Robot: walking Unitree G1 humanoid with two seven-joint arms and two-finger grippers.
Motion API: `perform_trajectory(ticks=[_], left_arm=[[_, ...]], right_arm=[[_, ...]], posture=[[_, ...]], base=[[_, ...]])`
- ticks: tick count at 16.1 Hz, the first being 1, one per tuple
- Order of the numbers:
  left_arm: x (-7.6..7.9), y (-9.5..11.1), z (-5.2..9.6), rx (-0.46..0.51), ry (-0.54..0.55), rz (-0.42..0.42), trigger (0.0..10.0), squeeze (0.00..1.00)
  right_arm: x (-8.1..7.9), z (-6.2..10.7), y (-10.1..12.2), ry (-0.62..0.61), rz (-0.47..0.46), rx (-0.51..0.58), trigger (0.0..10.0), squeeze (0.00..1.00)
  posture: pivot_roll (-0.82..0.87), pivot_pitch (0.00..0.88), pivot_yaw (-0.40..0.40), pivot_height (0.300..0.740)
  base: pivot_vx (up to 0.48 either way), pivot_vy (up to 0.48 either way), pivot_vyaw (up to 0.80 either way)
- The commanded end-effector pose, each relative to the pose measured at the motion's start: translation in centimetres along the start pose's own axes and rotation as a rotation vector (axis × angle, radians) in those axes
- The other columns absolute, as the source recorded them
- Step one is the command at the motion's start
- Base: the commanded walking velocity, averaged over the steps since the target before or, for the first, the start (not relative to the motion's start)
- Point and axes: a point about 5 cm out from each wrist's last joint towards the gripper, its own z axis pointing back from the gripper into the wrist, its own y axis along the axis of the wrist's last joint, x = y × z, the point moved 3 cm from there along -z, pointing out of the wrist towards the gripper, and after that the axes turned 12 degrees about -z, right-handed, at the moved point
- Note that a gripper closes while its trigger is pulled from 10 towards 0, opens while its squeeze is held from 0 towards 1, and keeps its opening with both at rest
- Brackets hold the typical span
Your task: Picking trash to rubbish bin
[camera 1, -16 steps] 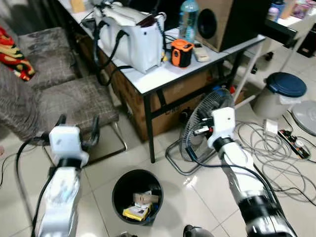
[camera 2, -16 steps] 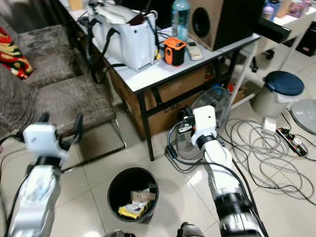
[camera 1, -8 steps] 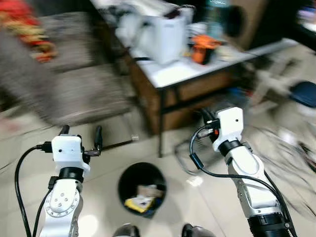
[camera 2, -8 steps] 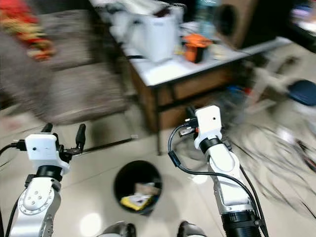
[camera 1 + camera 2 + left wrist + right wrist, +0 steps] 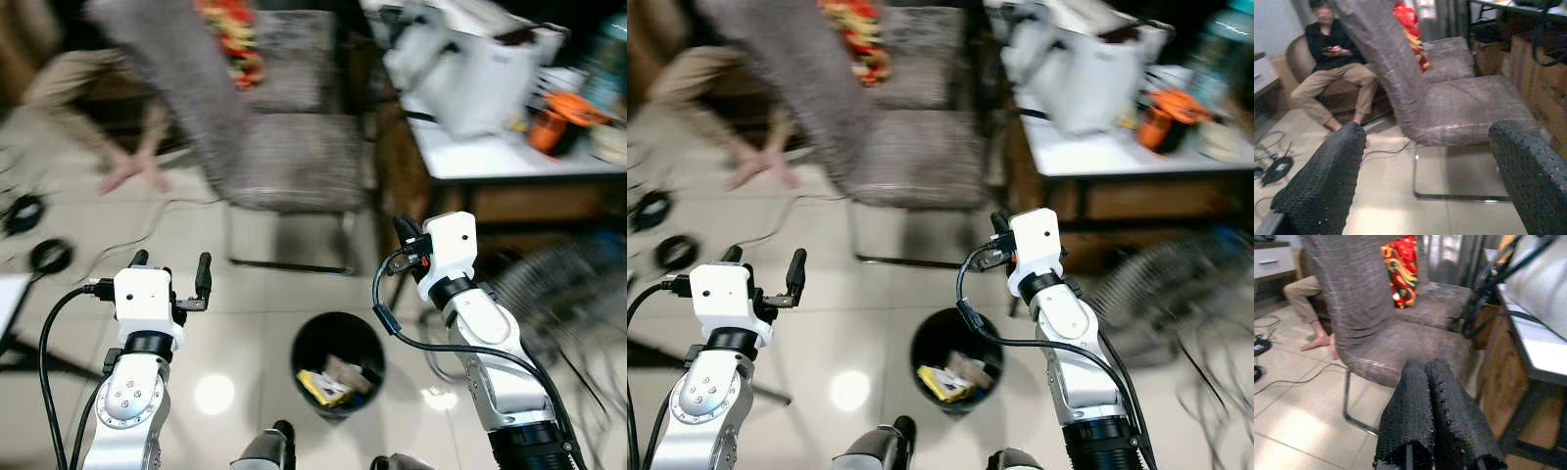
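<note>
Turning to its left, the robot's head now looks at a grey chair (image 5: pixel 294 157) and a person's bare feet (image 5: pixel 127 171), where a second ago the white table (image 5: pixel 490 157) sat in the middle. Both arms are held up in front as before.

Right now the robot is looking for trash. It should turn slowly so the picture is not blurry, and keep away from the feet and the floor cords.

The left gripper (image 5: pixel 168 266) has its fingers spread wide apart and holds nothing. The right gripper (image 5: pixel 1432 406) has its fingers pressed together, also with nothing in it.

The black bin (image 5: pixel 338 364) sits low between the two grippers, nearer the right one, with trash (image 5: pixel 328 384) already inside.
</note>
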Motion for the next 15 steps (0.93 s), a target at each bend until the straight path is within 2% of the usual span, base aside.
perform_trajectory(ticks=[1, 4, 7, 9, 11, 15], left_arm=[[-0.1, 0.1, 0.2, -0.006, -0.004, -0.014, 10.0, 0.00], [-0.2, 0.1, 0.3, -0.017, 0.015, -0.013, 10.0, 0.00], [-0.9, -1.1, 0.3, -0.075, 0.088, -0.024, 10.0, 0.00], [-0.9, -1.2, 0.1, -0.079, 0.091, -0.030, 10.0, 0.00], [-0.5, -1.0, -0.2, -0.072, 0.072, -0.035, 10.0, 0.00], [-0.8, 0.2, -1.8, -0.028, 0.001, -0.093, 10.0, 0.00]], right_arm=[[-0.1, 0.1, 0.1, -0.001, 0.001, -0.003, 10.0, 0.00], [-0.4, -0.1, 0.1, 0.005, -0.002, -0.003, 10.0, 0.00], [-0.9, -0.3, 0.0, 0.064, -0.011, -0.021, 10.0, 0.00], [-0.8, -0.7, -0.1, 0.075, -0.015, -0.028, 10.0, 0.00], [-0.7, -1.1, -0.2, 0.064, -0.043, -0.028, 10.0, 0.00], [-1.8, -3.0, -0.7, 0.039, -0.121, 0.006, 10.0, 0.00]], posture=[[-0.09, 0.136, 0.040, 0.740], [-0.09, 0.136, 0.039, 0.740], [-0.09, 0.136, 0.036, 0.740], [-0.09, 0.134, 0.032, 0.740], [-0.07, 0.122, 0.040, 0.740], [0.01, 0.070, 0.112, 0.740]], base=[[0.000, 0.000, 0.80], [0.000, 0.000, 0.80], [0.000, 0.000, 0.80], [0.000, 0.000, 0.79], [0.000, 0.000, 0.21], [0.000, 0.000, 0.00]])
